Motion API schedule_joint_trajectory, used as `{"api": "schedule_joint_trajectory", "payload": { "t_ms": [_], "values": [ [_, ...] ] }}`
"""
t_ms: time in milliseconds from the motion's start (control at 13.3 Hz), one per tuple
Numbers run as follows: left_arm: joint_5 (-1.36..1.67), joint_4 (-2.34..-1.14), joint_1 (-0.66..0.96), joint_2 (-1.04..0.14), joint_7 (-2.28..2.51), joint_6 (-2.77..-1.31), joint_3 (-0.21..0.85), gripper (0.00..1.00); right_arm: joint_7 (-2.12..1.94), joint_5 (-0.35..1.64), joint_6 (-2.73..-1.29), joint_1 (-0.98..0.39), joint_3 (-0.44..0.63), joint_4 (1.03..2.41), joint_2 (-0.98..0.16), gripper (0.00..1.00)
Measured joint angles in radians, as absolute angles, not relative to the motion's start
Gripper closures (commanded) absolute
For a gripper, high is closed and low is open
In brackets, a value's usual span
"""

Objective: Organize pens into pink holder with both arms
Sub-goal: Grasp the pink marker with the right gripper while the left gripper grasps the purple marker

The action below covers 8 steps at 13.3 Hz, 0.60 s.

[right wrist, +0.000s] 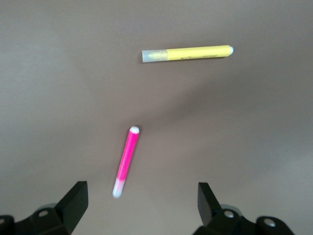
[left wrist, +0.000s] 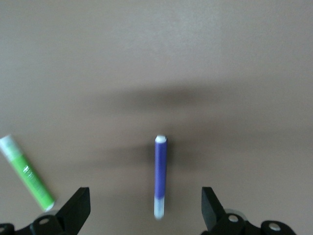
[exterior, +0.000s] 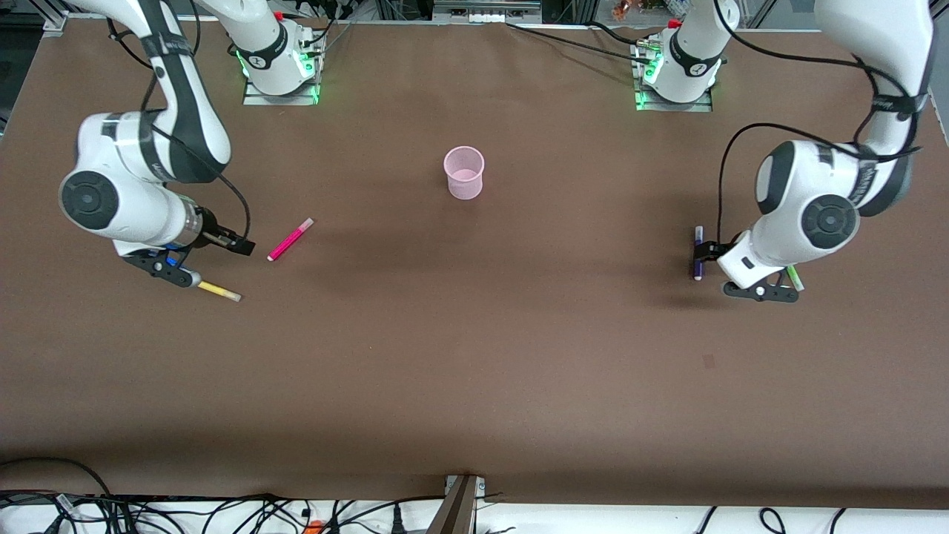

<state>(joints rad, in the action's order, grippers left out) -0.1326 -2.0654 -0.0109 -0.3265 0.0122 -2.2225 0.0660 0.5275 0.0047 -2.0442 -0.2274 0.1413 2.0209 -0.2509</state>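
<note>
Now both tools gape empty: left tool (left wrist: 145, 210) above the purple pen (left wrist: 160, 176), right tool (right wrist: 142, 203) above the magenta pen (right wrist: 125, 161).

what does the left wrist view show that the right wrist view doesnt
Only the left wrist view: the purple pen between the open left gripper fingers, with the green pen beside it. Only the right wrist view: the magenta pen and yellow pen ahead of the open right gripper. Both: bare brown table, no pink holder.
</note>
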Motion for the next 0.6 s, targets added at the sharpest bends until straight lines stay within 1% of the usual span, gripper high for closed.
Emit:
{"api": "schedule_joint_trajectory", "payload": {
  "t_ms": [150,375,450,525,600],
  "values": [
    [-0.159,-2.112,-0.011,-0.372,0.011,-2.313,0.066,0.00,0.560,0.005,-2.167,-0.231,0.140,2.101,-0.265,0.01],
    [-0.161,-2.119,-0.019,-0.447,0.007,-2.338,0.066,0.00,0.634,0.005,-2.306,-0.257,0.135,2.176,-0.291,0.01],
    [-0.161,-2.118,-0.021,-0.464,0.007,-2.353,0.066,0.18,0.657,0.005,-2.342,-0.264,0.134,2.189,-0.304,0.01],
    [-0.161,-2.117,-0.022,-0.472,0.006,-2.360,0.066,0.28,0.678,0.005,-2.377,-0.267,0.134,2.196,-0.321,0.01],
    [-0.161,-2.115,-0.022,-0.473,0.006,-2.362,0.066,0.35,0.697,0.005,-2.408,-0.268,0.133,2.199,-0.341,0.01]
  ]
}}
